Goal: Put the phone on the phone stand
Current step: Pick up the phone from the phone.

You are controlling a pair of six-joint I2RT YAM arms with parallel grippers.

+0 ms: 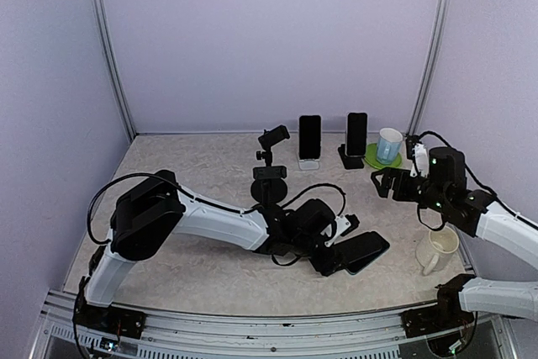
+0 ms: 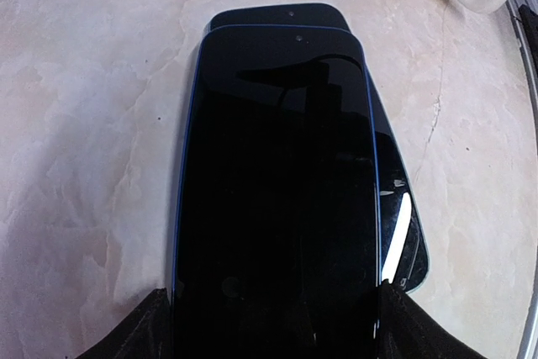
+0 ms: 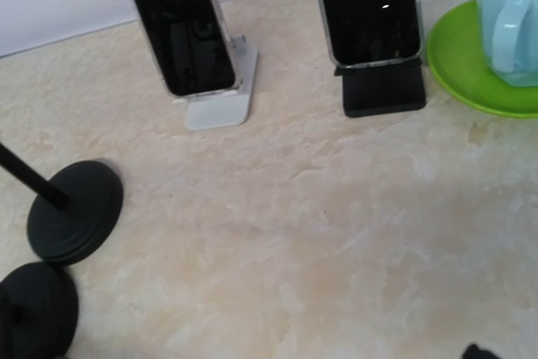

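Overhead, phone (image 1: 363, 251): flat, lower centre-right; left gripper (image 1: 339, 247) at it; right gripper (image 1: 388, 182) spread wide, empty.
Left wrist, fingers (image 2: 134, 329): flanking phone's long edges; pinch not confirmable.
Right wrist, stand base (image 3: 74, 212): left edge.
Handling: likely rigid, slick, breakable; take the edges.

Left fingers (image 1: 329, 260) at dark phone (image 1: 367, 250) on beige table (image 1: 185, 166), near cream mug (image 1: 437, 250)
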